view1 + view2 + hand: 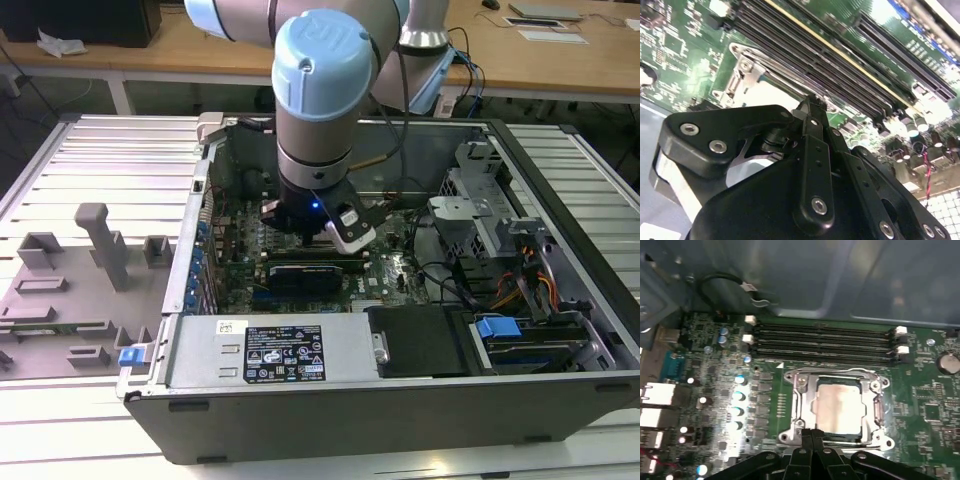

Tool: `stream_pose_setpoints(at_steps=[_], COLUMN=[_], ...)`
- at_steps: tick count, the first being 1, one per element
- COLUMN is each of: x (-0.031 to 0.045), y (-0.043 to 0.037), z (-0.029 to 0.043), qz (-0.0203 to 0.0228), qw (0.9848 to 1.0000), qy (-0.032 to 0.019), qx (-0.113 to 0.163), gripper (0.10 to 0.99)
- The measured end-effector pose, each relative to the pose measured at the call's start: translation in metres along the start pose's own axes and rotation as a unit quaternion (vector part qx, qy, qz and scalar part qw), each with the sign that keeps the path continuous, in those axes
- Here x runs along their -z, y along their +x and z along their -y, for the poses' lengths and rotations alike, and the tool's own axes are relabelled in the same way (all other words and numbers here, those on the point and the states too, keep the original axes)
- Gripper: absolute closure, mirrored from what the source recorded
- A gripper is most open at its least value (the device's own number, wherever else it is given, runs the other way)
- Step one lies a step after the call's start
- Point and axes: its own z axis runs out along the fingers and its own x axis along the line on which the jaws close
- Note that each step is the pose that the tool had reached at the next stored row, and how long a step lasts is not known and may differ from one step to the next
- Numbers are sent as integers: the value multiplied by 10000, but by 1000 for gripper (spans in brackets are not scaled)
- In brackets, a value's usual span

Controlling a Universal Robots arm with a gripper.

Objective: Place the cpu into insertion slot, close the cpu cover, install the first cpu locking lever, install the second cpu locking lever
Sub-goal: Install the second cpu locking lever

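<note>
Already the cpu [838,406] sits seated under the stiff, thin cpu cover [805,410]; gripper [811,434] fingers pressed together at the socket's near edge, holding nothing.

An open computer case [400,400] lies on a ribbed metal tabletop [90,160]. Inside, a green motherboard [705,390] carries 8 long black memory slots [822,340]. Grey fixtures [105,245] stand at the exterior view's left.

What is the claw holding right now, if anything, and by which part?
Nothing can be seen held. In the first wrist view the claw has its fingertips pressed together at the near edge of the cpu cover, which lies over the cpu.
</note>
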Motion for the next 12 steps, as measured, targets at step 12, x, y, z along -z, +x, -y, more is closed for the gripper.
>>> stream_pose_setpoints(at_steps=[12], x=[-65], y=[-110], z=[-325], qz=[-123], qw=[9988], qy=[467], qx=[-26], gripper=[980])
